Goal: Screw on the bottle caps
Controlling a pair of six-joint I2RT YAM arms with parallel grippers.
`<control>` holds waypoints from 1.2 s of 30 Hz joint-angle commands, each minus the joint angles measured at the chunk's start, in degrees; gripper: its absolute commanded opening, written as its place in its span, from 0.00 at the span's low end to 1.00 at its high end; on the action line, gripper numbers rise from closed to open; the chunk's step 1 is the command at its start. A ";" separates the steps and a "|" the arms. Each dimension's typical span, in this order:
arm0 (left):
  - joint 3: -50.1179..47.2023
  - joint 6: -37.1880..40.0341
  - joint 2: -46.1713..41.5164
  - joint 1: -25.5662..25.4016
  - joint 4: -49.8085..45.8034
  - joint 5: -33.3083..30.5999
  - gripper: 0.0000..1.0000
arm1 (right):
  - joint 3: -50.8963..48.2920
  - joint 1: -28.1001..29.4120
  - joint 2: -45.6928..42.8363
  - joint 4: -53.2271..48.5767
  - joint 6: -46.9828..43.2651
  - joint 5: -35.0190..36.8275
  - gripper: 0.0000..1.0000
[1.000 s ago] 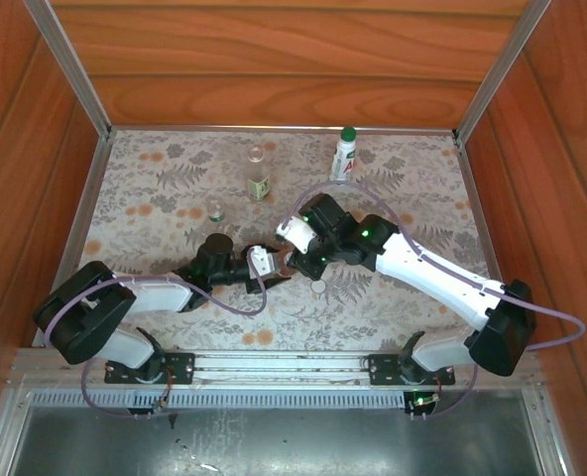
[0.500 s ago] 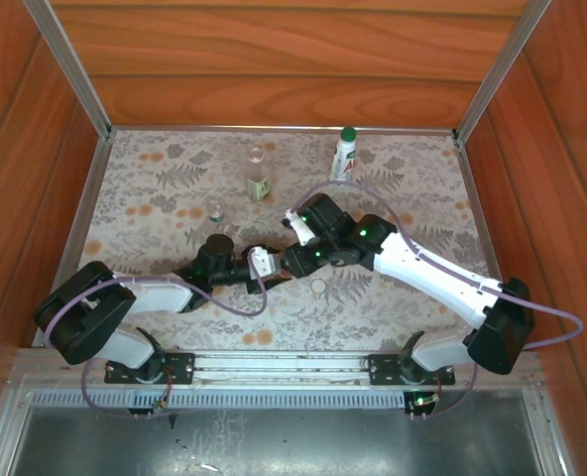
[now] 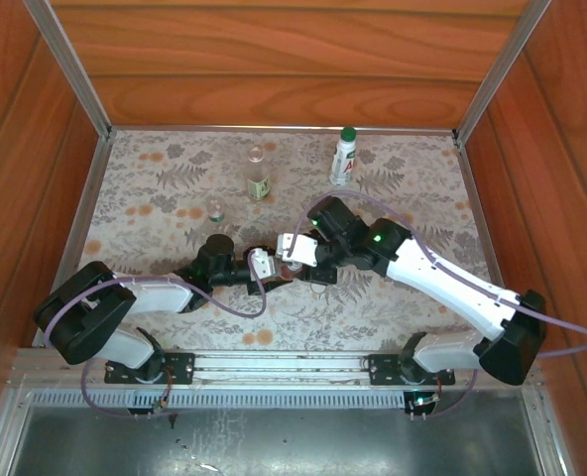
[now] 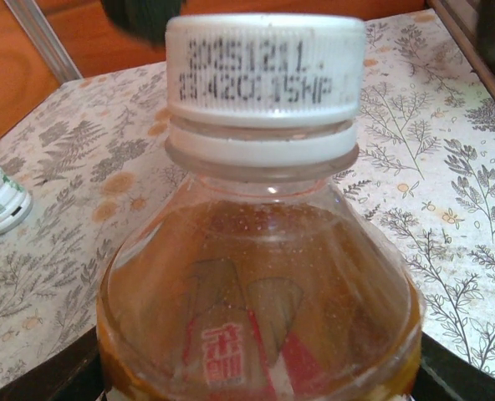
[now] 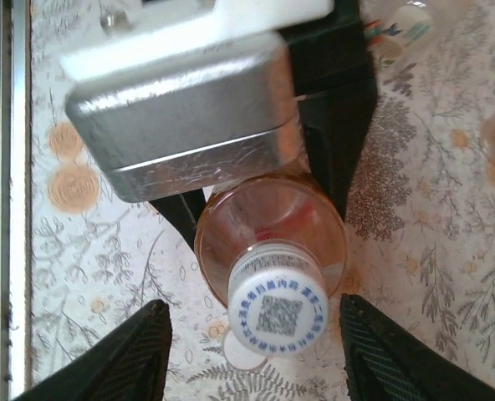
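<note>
The amber bottle (image 4: 260, 276) with a red label is tilted between the two arms, and my left gripper (image 3: 272, 268) is shut on its body. A white cap (image 5: 278, 311) sits on its neck (image 4: 264, 71). My right gripper (image 5: 254, 307) is open around that cap, with a black finger (image 5: 135, 355) on each side and a clear gap between each finger and the cap. A loose white cap (image 5: 241, 361) lies on the table just under the bottle. At the back stand the white bottle (image 3: 345, 156) with a dark green cap, the clear bottle (image 3: 259, 177) with a green label and the tiny clear bottle (image 3: 215, 210).
The flowered table (image 3: 155, 198) is walled by wood panels on three sides, with a metal rail (image 3: 274, 362) along the near edge. The three standing bottles are well behind both grippers. The two arms meet at the table's middle, near the front.
My right gripper has opened off the bottle's cap, its wrist has turned and the arm has shifted a little right and toward me. The left arm and the bottle have stayed put.
</note>
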 commanded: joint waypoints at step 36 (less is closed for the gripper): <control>-1.14 -1.98 -4.05 -0.07 1.11 -0.42 0.65 | -9.08 -3.13 -9.40 13.22 12.17 -10.14 0.15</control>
